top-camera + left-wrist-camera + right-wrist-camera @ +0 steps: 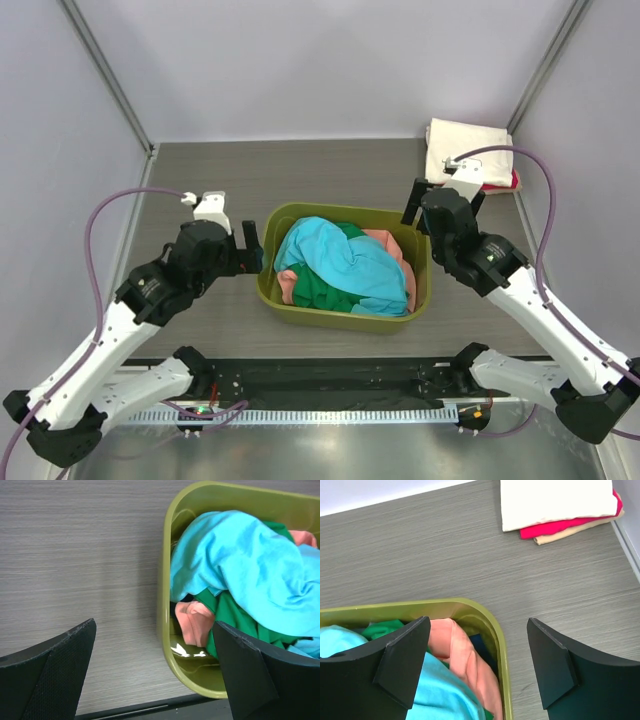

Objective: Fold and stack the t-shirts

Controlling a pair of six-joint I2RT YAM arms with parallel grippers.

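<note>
A bright turquoise t-shirt [345,262] lies crumpled on top of a heap in the olive tub [340,316]. Under it are a dark green shirt [325,290] and a salmon-pink one [397,250]. My left gripper [253,248] hovers open at the tub's left rim, holding nothing; its wrist view shows turquoise cloth [250,565], green [235,615] and pink [195,622]. Over the tub's far right corner my right gripper [443,197] stands open and empty, with the pink shirt [465,655] between its fingers' line. A folded cream-white shirt [555,500] rests on a red one [560,527].
The folded stack [465,150] sits at the table's back right corner, close to the right wall. Something dark blue [480,645] shows deep in the tub. Grey walls close in three sides. A black strip [330,385] runs along the near edge.
</note>
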